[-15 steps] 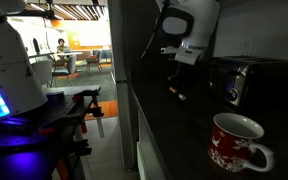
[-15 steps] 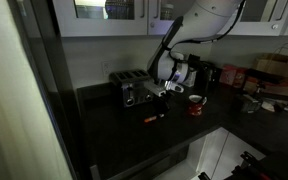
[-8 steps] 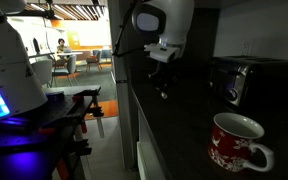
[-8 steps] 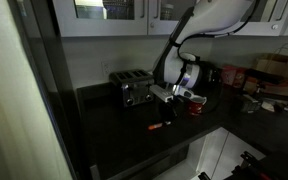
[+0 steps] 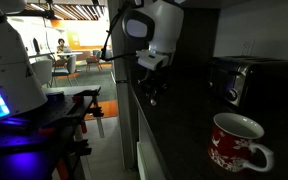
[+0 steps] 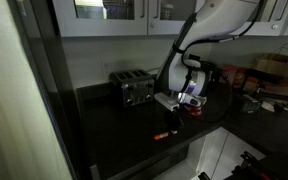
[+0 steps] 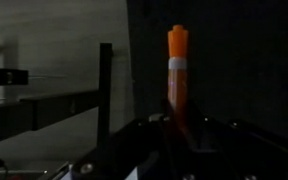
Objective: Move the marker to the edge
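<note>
Swung further left in the exterior view than half a second ago, closer to the countertop edge (image 5: 132, 115). Toaster (image 5: 239, 78) at right, mug (image 5: 239, 143) lower right. Gripper (image 5: 152, 92) pinched narrowly around the lower end of the marker (image 7: 178, 75), low over the counter, near the edge.

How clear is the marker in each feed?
Wrist view: marker bright orange but soft, grainy. In an exterior view, marker tiny yet distinct on the dark countertop; in an exterior view, tool dim, marker hard to make out.
</note>
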Controlling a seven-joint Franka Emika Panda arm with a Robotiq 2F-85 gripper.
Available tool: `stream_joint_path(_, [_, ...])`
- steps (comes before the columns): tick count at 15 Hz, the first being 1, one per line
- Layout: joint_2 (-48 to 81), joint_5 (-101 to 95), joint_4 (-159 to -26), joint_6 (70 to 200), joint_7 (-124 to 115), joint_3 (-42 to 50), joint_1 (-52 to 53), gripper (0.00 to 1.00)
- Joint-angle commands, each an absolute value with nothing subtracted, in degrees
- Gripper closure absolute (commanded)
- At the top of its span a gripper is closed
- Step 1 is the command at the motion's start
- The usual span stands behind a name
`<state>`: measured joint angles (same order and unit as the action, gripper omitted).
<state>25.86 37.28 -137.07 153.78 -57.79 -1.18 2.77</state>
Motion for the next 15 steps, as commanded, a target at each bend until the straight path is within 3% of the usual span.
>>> stream_joint_path(1, [25.77,40.29,-136.95,155.22,-54.87,-2.58,1.55,0.95])
stream_joint_path(4, [26.04,39.20,-136.83,154.68,-55.29,-1.94,2.17,0.95])
stream_joint_path(5, [26.11,39.01,-136.83,154.71,-55.56,-1.81,2.34,0.55])
stream_joint_path(7, [26.25,38.74,-136.82,154.58,-55.94,-1.63,2.55,0.47])
stream_joint_path(13, [24.18,38.59,-137.74,154.63,-55.18,-1.44,2.21,0.02])
stream_joint_path(15, [22.22,37.31,-138.45,153.00,-55.26,-0.58,2.21,0.00])
